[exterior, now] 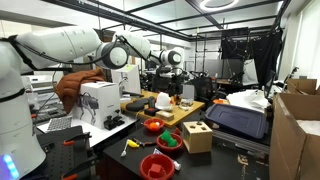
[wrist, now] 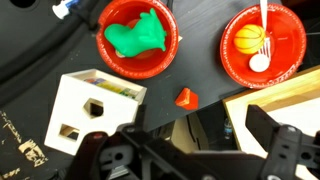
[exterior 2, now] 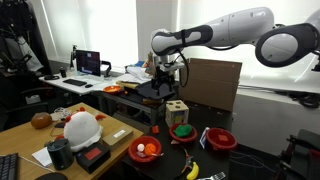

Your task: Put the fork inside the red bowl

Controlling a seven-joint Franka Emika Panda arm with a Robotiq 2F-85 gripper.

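Note:
In the wrist view a white fork [wrist: 262, 30] lies inside a red bowl [wrist: 287, 62], next to an orange ball [wrist: 248, 40]. A second red bowl [wrist: 112, 58] to its left holds a green toy [wrist: 138, 36]. My gripper [wrist: 195, 135] hangs high above the black tabletop, open, with nothing between its fingers. Both bowls lie ahead of the fingers, well apart from them. In both exterior views the gripper [exterior: 172, 62] [exterior 2: 166, 72] is raised above the table. The bowl with the ball [exterior 2: 146, 150] sits near the table's front.
A white wooden shape-sorter box [wrist: 85, 110] [exterior 2: 177, 110] stands beside the bowls, with a small red block [wrist: 184, 97] near it. A third red bowl [exterior 2: 219, 138] and a banana [exterior 2: 192, 168] lie on the black table. A light wooden board [wrist: 290, 105] borders the right.

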